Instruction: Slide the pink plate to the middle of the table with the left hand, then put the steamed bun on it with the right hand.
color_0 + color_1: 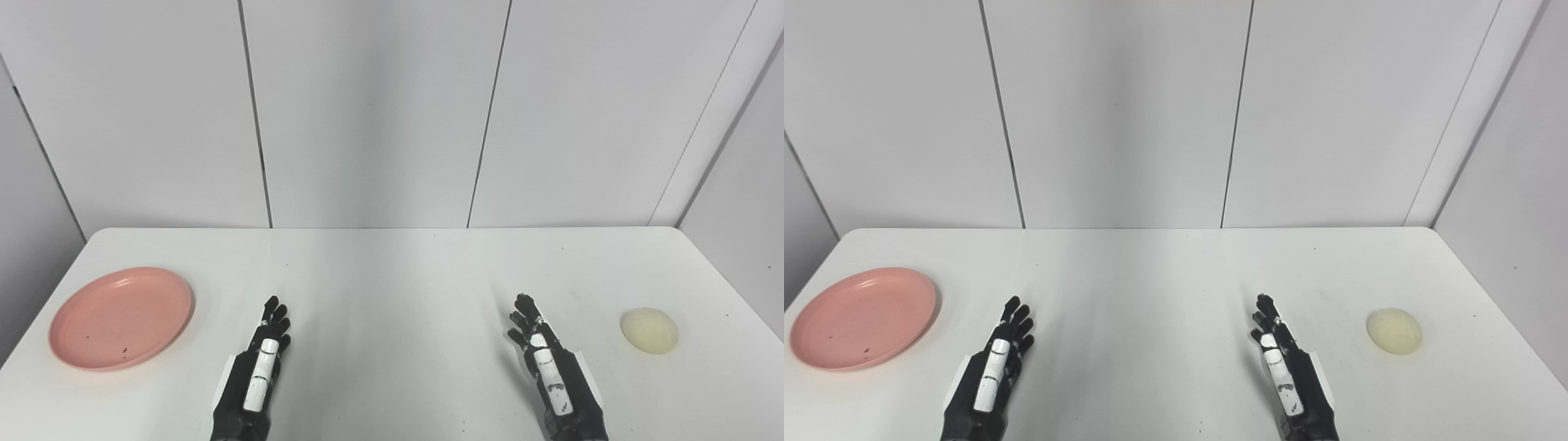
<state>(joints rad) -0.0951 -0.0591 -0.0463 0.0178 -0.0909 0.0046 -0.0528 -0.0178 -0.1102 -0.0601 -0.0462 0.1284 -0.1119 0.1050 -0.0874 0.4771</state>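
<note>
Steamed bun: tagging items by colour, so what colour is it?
Pale cream steamed bun, clearest in the left eye view.

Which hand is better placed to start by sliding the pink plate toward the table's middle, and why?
The left hand. It rests open just beside the pink plate on the table's left side; the right hand lies across the table, nearer the steamed bun.
</note>
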